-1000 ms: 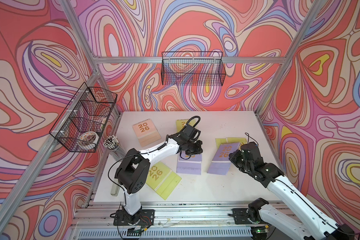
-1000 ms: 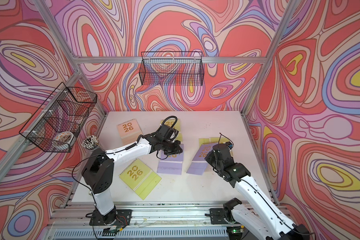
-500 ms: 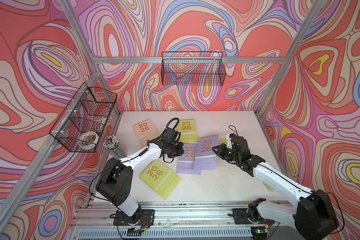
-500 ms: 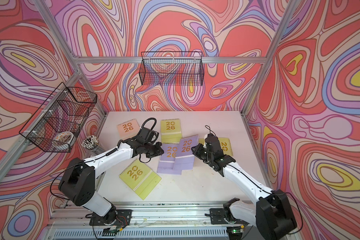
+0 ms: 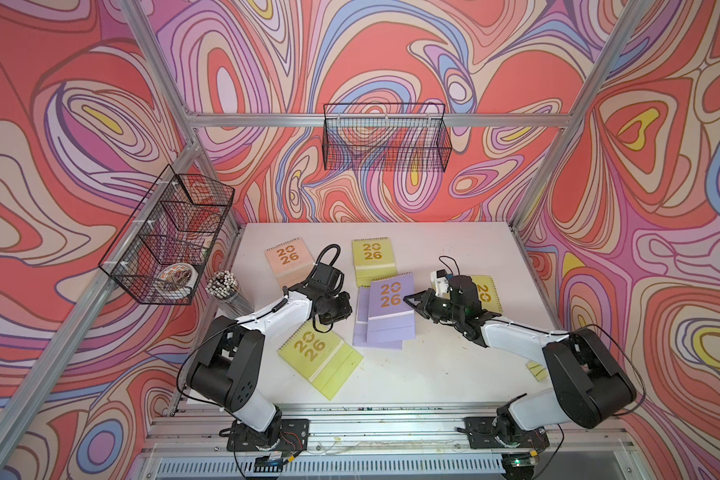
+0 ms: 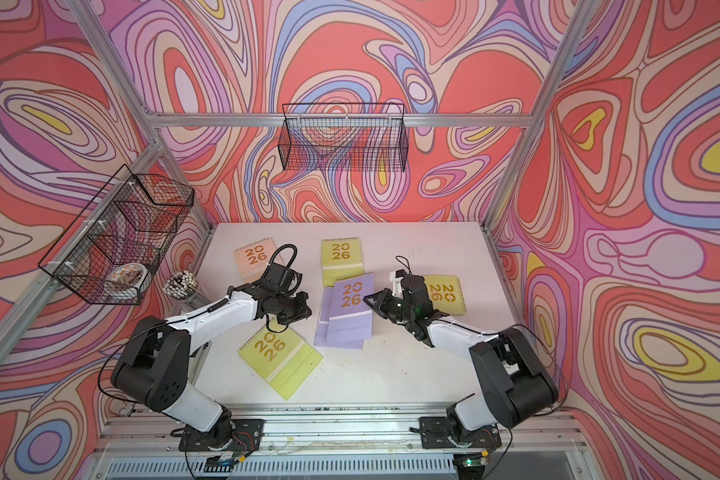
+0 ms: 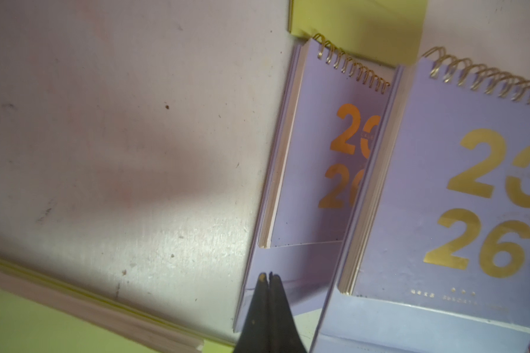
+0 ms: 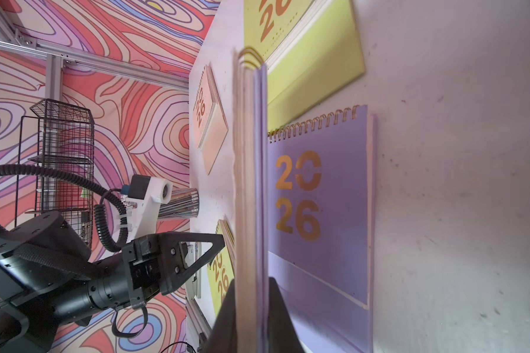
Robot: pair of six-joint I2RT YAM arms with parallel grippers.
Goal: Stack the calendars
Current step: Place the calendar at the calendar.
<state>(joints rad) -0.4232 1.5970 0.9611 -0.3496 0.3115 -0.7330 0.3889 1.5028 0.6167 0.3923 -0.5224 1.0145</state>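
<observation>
In right claw, lavender calendar edge-on

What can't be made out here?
- Lower lavender calendar: top views, mostly covered by the upper lavender calendar.
- Whether the upper one is set down: right wrist view, edge-on and blurred in the right gripper.
- Right-side green calendar: top views, partly behind the right arm.
- Side basket contents: too small, behind mesh.

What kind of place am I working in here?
Probably a staged robot test cell, not a real office: aluminium frame holding swirl-printed wall panels, two arms bolted to a rail fronting a white table of calendars.
</observation>
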